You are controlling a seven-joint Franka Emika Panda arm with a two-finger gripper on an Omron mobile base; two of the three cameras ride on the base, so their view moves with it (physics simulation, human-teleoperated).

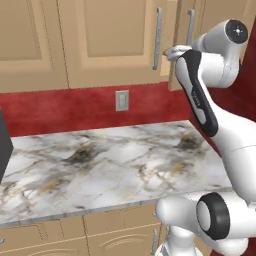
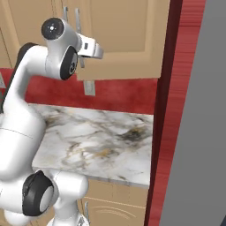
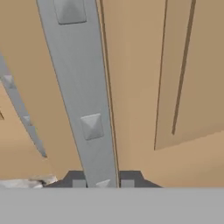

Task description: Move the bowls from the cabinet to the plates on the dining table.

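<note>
Item one, the gripper (image 3: 103,183): I found it raised to the wall cabinet (image 1: 110,40), its jaws pinching the long silver bar handle (image 3: 83,100) of the right-hand door, one dark fingertip on either side of the bar at its lower end. In the left base view the hand sat against that handle (image 1: 190,27) near the door's inner edge.

Item two, the cabinet door: it appeared swung out a little from the cabinet face in both base views, so I judged the pull was under way but the door not yet open enough to show the shelf.

Item three, the neighbouring door: closed, its own silver handle (image 1: 158,39) just beside the gripped one.

Item four, the bowls: I could not see them; I took them to be behind the doors.

Item five, the marble counter (image 1: 100,165) below: bare of bowls and plates across the part I could see, a wall outlet (image 1: 121,100) on the red backsplash above its rear edge.

Progress, as I judged it: at the opening step. No bowl fetched, none set on a plate; both transfers left to do.
</note>
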